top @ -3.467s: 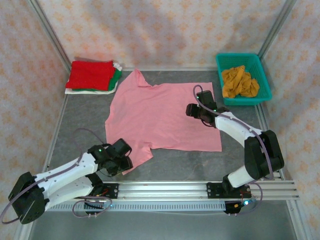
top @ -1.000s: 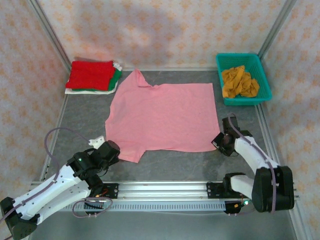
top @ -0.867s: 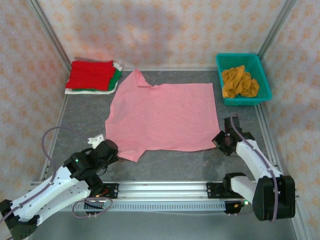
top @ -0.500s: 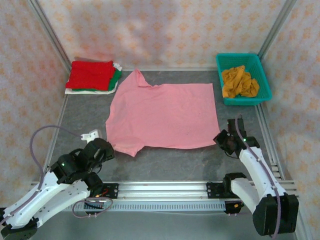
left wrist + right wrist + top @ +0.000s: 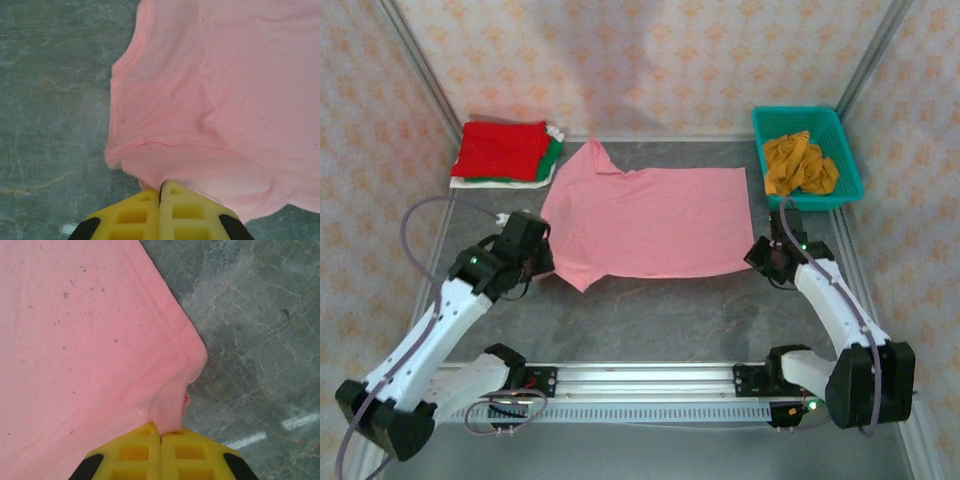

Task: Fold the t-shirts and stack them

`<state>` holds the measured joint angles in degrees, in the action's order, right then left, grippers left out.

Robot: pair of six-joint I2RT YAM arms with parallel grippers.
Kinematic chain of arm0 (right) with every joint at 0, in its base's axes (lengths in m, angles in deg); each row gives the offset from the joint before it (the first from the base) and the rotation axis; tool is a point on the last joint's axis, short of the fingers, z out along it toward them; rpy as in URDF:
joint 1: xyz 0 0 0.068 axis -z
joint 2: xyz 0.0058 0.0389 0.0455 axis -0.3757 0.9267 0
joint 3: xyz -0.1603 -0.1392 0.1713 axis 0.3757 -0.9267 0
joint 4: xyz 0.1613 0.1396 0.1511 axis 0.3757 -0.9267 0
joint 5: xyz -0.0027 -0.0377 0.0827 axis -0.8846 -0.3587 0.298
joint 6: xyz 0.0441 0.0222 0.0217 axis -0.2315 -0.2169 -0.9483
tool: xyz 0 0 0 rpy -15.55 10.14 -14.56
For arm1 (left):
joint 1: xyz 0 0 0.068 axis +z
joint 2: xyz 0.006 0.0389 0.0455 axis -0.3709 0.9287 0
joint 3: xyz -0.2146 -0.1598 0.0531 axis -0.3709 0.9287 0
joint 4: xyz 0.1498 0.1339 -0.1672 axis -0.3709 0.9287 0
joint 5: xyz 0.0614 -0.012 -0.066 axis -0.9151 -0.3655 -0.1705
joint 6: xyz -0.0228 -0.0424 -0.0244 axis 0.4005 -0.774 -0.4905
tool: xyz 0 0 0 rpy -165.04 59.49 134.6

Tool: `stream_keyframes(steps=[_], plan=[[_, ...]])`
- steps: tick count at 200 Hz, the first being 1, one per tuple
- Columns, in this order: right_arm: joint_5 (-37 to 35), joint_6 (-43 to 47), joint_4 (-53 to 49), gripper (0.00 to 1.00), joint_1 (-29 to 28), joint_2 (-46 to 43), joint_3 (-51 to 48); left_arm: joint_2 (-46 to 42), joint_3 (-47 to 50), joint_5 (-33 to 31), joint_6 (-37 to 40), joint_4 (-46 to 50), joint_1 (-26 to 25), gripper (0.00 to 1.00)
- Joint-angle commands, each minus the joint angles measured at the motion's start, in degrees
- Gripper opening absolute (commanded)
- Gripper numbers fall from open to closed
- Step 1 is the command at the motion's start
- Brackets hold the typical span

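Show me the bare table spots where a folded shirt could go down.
Widest: table strip between the pink shirt and the rail. Smaller: between the folded stack and the left claw. Crowded: by the right claw and basket.

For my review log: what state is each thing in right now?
pink shirt: unfolded, mostly flat, near corners pinched.
left end effector: shut on pink shirt.
right end effector: shut on pink shirt.
red shirt: folded, topmost.
green shirt: folded, under red shirt.
white shirt: folded, at bottom.
mustard shirt: crumpled in basket.
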<state>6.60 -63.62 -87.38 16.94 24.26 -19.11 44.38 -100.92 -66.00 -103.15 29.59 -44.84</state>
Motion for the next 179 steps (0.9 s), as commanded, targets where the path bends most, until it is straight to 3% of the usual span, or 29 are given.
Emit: stream_keyframes(steps=[1, 66, 179], plan=[[-2.78, 2.6, 1.43, 0.0, -0.44, 2.76, 3.25, 5.6, -5.49, 3.76, 9.44, -3.01, 1.65, 0.0], [-6.67, 3.33, 1.37, 0.0, -0.5, 9.54, 8.18, 20.58, -15.6, 5.32, 18.02, -2.59, 4.7, 0.0], [-7.19, 2.87, 2.76, 0.02, -0.31, 18.69, 12.62, 29.49, -20.8, 3.48, 22.97, -1.89, 7.85, 0.0]])
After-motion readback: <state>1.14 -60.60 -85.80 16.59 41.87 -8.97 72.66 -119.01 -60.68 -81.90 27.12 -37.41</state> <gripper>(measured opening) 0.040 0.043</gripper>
